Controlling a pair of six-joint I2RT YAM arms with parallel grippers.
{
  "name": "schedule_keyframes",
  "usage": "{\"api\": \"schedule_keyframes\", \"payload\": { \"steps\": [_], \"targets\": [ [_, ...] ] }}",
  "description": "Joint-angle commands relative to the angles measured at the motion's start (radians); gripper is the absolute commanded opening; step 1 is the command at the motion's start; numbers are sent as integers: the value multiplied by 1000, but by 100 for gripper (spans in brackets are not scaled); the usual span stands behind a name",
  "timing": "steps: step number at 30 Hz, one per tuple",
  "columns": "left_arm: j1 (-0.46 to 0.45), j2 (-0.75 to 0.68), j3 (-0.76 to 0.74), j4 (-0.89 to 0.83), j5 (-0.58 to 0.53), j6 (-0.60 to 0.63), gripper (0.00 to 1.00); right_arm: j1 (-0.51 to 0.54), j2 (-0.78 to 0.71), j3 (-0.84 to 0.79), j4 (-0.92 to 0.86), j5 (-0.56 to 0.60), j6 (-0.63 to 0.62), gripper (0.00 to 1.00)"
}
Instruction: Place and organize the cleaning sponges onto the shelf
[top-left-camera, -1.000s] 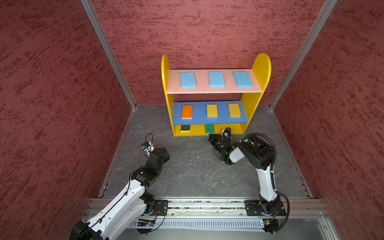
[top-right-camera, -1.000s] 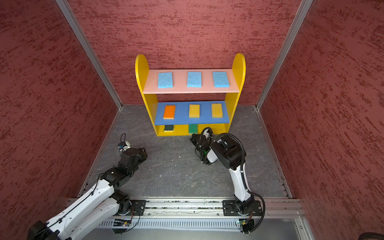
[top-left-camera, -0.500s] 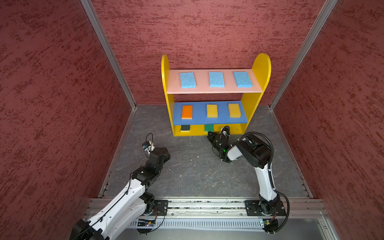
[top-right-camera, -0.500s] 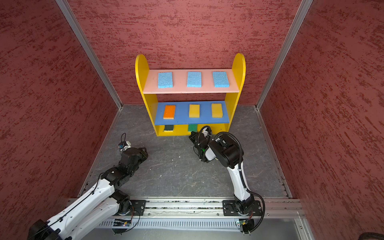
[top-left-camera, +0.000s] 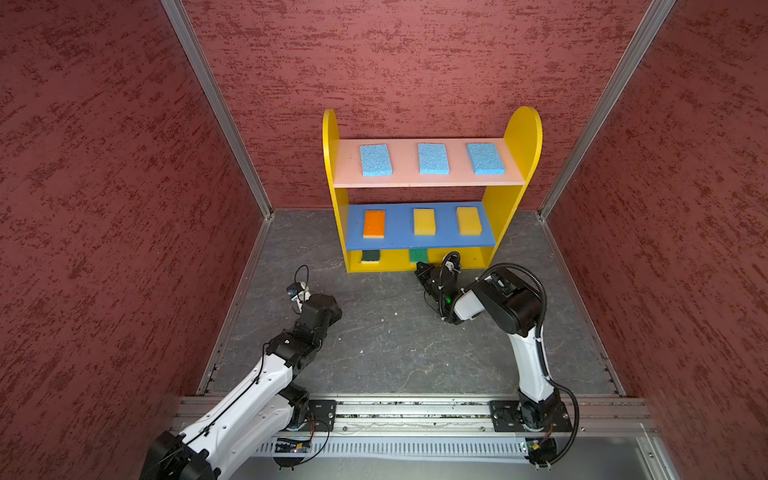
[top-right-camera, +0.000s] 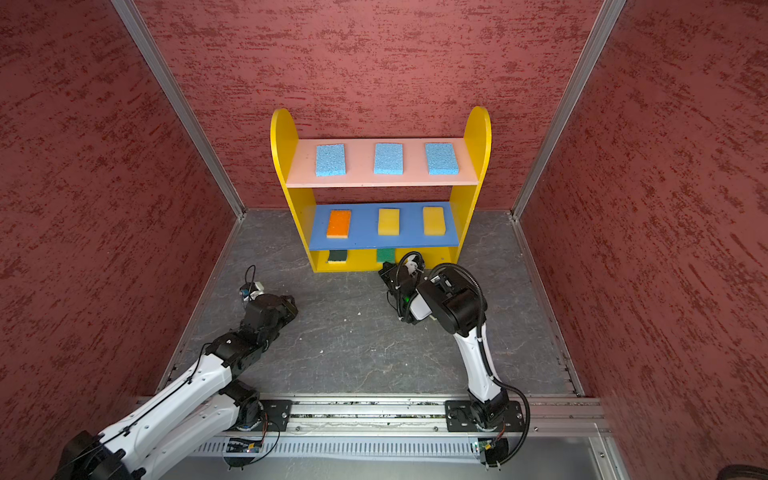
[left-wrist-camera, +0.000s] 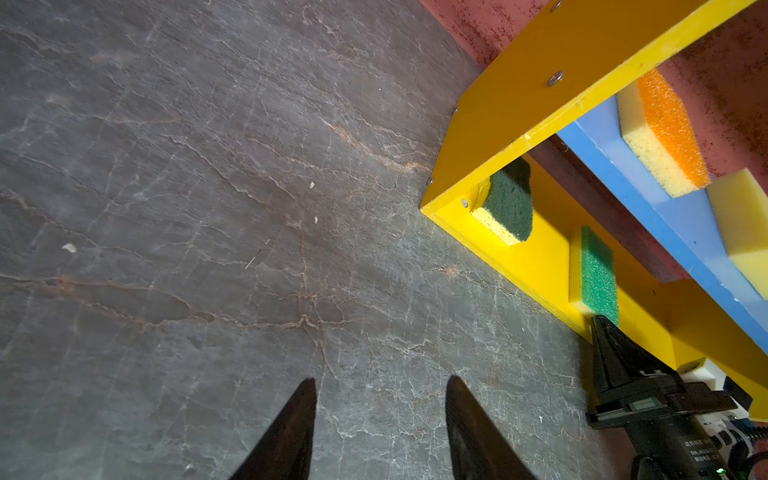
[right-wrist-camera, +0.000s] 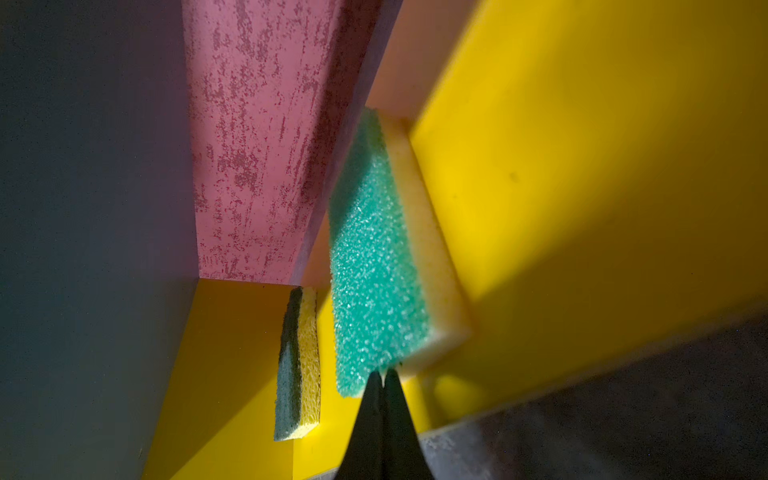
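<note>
Bottom level of the shelf (top-left-camera: 521, 137) sits largely hidden under its blue board (top-left-camera: 399, 239) in both top views.
Pressed together, the right fingers (right-wrist-camera: 376, 415) meet the near edge of the bright green-topped sponge (right-wrist-camera: 374, 266) on that level, a dark green sponge (right-wrist-camera: 291, 365) beside it. The left fingers (left-wrist-camera: 467, 424) are spread above the grey surface (left-wrist-camera: 208, 208).

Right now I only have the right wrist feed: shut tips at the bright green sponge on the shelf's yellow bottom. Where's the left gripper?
Observer: The left gripper is open and empty. It hangs over the grey floor, left of the shelf and apart from it.
Operator: Upper boards filled?
Observer: Three sponges on each. The pink top board has three light blue sponges in a row. The blue middle board has the orange-topped sponge at its left end, then two yellow sponges.
</note>
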Motion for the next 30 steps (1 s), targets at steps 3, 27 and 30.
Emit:
{"api": "schedule_keyframes", "payload": {
  "steps": [3, 27, 30],
  "targets": [
    [6, 26, 33, 28, 18, 2, 51, -20, 50, -17, -106, 12, -15, 0],
    [6, 2, 30, -11, 13, 0, 51, -18, 46, 0, -96, -69, -94, 0],
    [6, -15, 26, -25, 8, -1, 51, -17, 58, 23, -110, -80, -101, 0]
  ]
}}
